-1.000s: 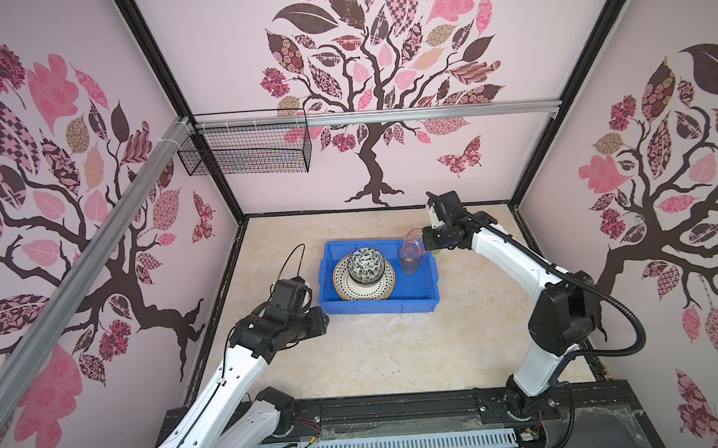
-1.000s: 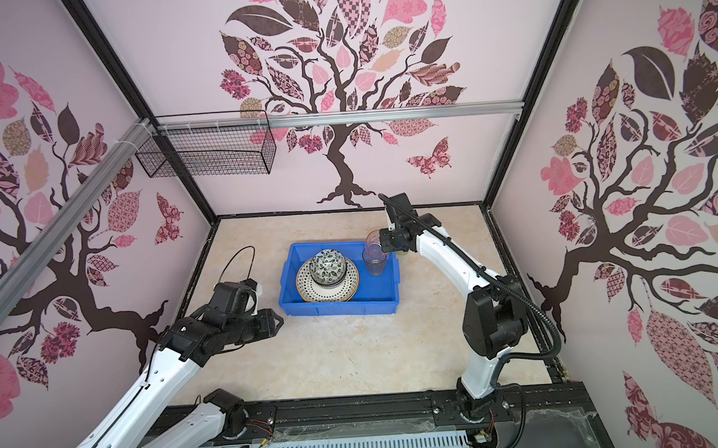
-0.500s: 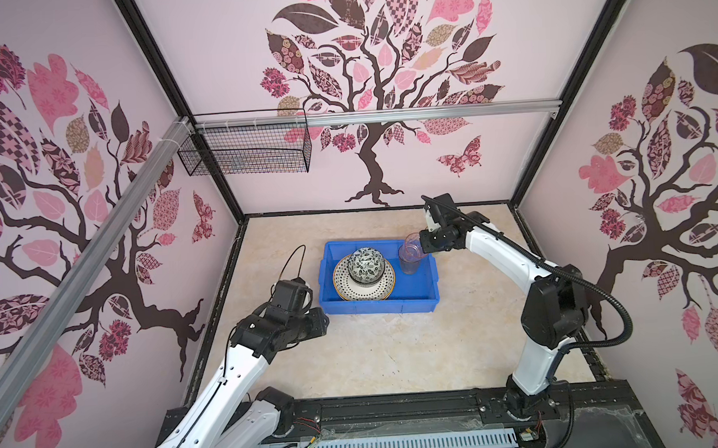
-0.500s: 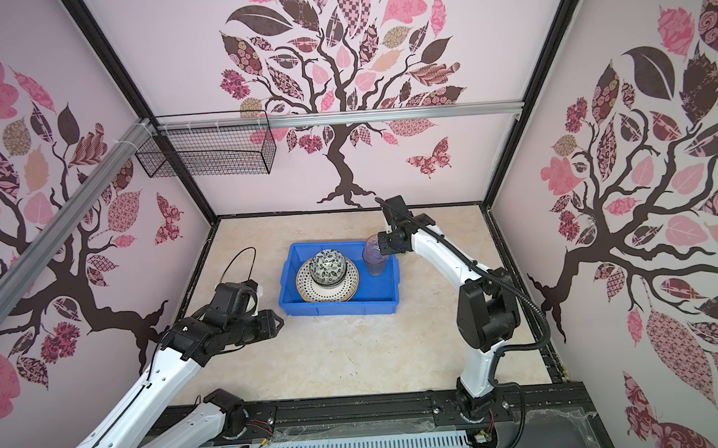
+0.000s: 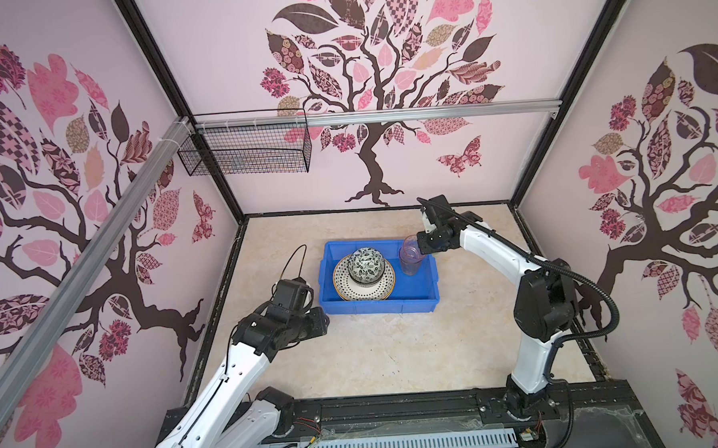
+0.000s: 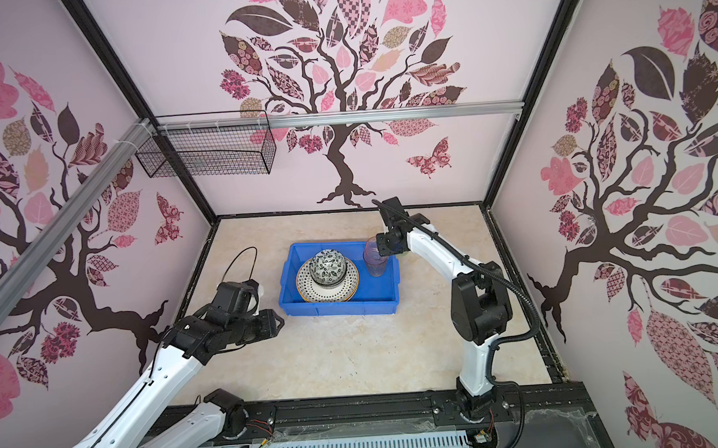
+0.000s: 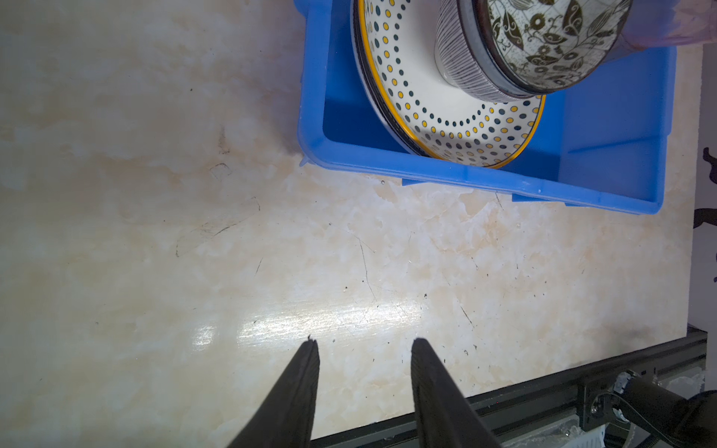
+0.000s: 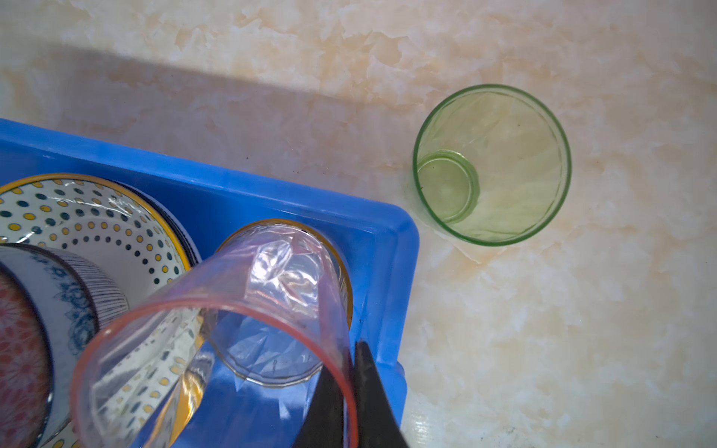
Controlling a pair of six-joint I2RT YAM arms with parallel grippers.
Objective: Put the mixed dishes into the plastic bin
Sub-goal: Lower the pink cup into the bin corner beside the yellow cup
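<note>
Plates (image 5: 343, 280) and bowls (image 5: 365, 265) filled the bin (image 5: 377, 308); right end effector (image 8: 346, 372) clamped the pink cup (image 8: 217, 349), green cup (image 8: 492, 166) beyond it unplaced; left end effector (image 7: 362, 343) apart.

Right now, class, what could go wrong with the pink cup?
The right fingers pinch the tilted pink cup by its thin wall only; it might slip. It hangs over a yellow-rimmed cup standing in the blue bin and could knock it. The green cup stands outside the bin's corner and might get hit.

Blue bin (image 6: 340, 305) holding plates (image 6: 310, 291) and leafy bowl (image 6: 329, 268), right tool (image 6: 383, 254) gripping pink cup (image 6: 375, 266)
</note>
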